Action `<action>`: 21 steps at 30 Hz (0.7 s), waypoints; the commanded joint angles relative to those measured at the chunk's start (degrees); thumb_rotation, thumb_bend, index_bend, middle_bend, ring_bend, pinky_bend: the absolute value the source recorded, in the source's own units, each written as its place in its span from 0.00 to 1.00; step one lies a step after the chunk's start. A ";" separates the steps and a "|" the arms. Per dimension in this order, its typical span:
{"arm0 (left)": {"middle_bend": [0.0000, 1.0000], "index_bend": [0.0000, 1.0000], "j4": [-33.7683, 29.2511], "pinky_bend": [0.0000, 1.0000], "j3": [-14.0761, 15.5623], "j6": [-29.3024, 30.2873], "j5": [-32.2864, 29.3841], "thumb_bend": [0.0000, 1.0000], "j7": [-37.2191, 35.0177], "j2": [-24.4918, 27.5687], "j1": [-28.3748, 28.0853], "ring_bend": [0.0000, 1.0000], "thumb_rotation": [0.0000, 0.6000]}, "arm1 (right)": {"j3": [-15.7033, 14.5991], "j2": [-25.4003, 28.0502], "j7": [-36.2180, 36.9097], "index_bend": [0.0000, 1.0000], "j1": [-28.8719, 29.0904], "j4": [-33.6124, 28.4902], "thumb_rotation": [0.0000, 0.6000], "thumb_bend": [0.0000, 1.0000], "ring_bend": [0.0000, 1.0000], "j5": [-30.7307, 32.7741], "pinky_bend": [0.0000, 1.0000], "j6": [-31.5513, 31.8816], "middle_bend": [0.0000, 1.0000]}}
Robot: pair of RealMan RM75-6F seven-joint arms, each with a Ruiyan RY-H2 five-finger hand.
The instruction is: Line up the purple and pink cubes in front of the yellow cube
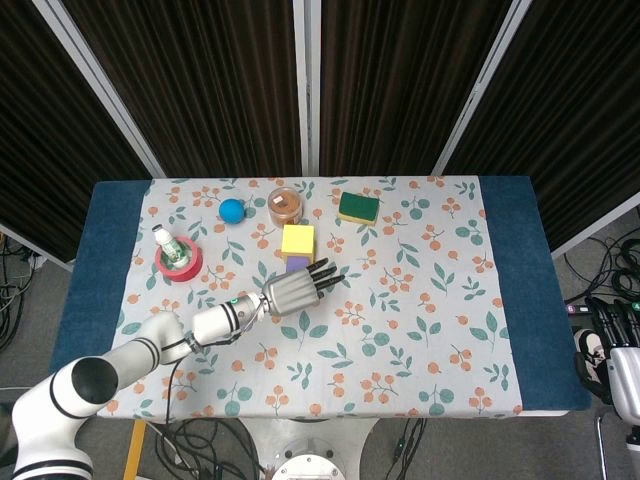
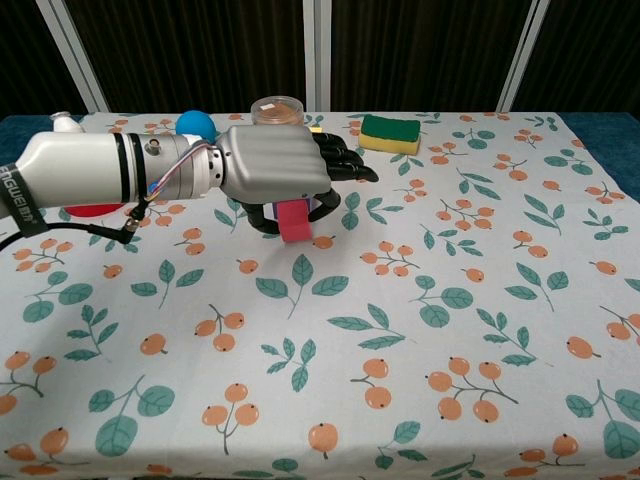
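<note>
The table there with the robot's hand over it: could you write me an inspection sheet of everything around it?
Surface: table under a floral cloth, blue edges at both sides.
Job's things: yellow cube upright; purple cube just in front of it, partly hidden; pink cube held under the left hand.
Clutter: blue ball, brown-filled jar, green sponge, small bottle standing in a red tape roll.
Hands: left grips the pink cube; right hand off the table, state unclear.
Cables: some on the floor.
Surroundings: dark curtained panels behind.
</note>
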 commanded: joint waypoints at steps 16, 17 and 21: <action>0.05 0.49 2.61 0.11 0.30 -2.14 -1.63 0.29 -0.47 -1.56 -1.22 0.03 1.00 | -0.04 0.07 0.48 0.01 -0.50 0.33 1.00 0.36 0.00 0.30 0.10 0.33 0.09; 0.05 0.48 2.68 0.11 0.33 -2.16 -1.72 0.29 -0.48 -1.60 -1.17 0.03 1.00 | -0.04 0.06 0.49 0.01 -0.49 0.36 1.00 0.36 0.00 0.31 0.10 0.29 0.09; 0.05 0.45 2.90 0.11 0.36 -1.86 -2.05 0.27 -0.66 -1.72 -0.93 0.03 1.00 | -0.03 0.04 0.53 0.01 -0.46 0.41 1.00 0.36 0.00 0.24 0.10 0.23 0.09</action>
